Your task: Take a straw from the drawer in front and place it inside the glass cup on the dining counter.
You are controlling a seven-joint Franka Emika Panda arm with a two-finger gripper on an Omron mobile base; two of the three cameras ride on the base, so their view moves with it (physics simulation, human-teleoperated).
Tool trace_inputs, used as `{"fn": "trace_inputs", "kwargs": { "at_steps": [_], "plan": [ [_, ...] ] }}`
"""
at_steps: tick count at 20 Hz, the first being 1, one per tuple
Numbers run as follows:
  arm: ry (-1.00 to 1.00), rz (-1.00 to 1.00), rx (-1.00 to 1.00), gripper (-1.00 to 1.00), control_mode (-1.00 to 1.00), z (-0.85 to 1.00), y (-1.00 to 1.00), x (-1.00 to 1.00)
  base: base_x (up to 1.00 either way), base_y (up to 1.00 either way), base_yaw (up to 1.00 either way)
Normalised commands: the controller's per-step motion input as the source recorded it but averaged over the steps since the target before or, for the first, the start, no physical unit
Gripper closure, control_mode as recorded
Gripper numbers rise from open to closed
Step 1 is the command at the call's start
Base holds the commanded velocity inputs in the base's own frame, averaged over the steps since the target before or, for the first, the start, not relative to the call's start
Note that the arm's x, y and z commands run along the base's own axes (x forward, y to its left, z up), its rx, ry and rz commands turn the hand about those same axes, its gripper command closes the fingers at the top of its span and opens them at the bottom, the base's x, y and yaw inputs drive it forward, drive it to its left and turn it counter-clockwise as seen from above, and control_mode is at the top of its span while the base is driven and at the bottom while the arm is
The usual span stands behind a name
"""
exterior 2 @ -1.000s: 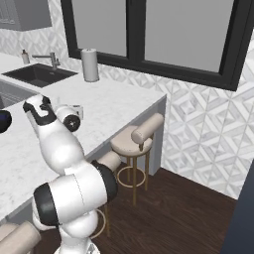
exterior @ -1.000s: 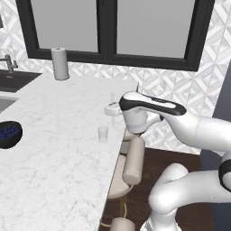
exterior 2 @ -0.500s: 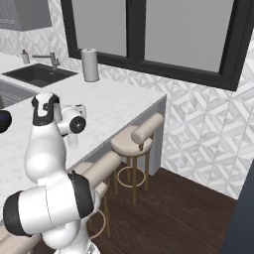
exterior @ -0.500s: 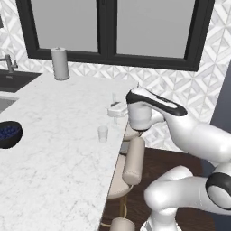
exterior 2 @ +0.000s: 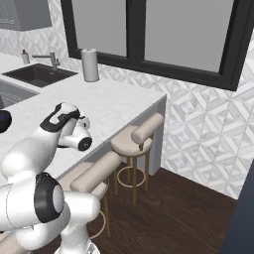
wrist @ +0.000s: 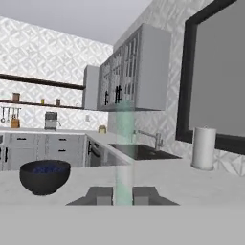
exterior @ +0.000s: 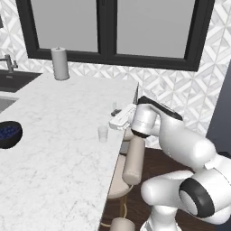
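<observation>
While my gripper (wrist: 123,195) pinches the pale straw (wrist: 124,148) upright, the glass cup (exterior: 103,134) stands near on the dining counter (exterior: 58,135).

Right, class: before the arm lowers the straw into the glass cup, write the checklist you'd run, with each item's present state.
1. Straw held between the gripper fingertips: ok.
2. Straw upright in the hand view: ok.
3. Glass cup standing upright on the dining counter: ok.
4. Gripper directly above the cup: not ok, it is off to the side, near the counter edge.
5. Dark bowl and paper-towel roll apart from the cup: ok.
6. Straw's lower end above the cup rim: cannot tell.
</observation>
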Motion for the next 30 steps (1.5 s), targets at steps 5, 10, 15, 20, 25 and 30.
{"fn": "trace_inputs", "kwargs": {
  "at_steps": [5, 10, 15, 20, 25, 30],
  "plan": [
    [-0.17, 0.12, 0.04, 1.00, -1.00, -0.06, 0.00, 0.14, 0.00, 0.00, 0.00],
    [0.00, 0.15, 0.06, 1.00, -1.00, 0.07, -0.01, 0.28, 0.00, 0.00, 0.00],
    [0.01, 0.15, 0.00, 1.00, -1.00, 0.01, 0.00, 0.25, 0.00, 0.00, 0.00],
    [0.00, 0.17, 0.00, 1.00, -1.00, 0.00, 0.01, 0.17, 0.00, 0.00, 0.00],
    [0.04, 0.15, 0.00, 1.00, -1.00, 0.00, 0.19, 0.10, 0.00, 0.00, 0.00],
    [0.18, 0.11, -0.04, 1.00, -1.00, 0.00, 0.29, 0.13, 0.00, 0.00, 0.00]
  ]
}}
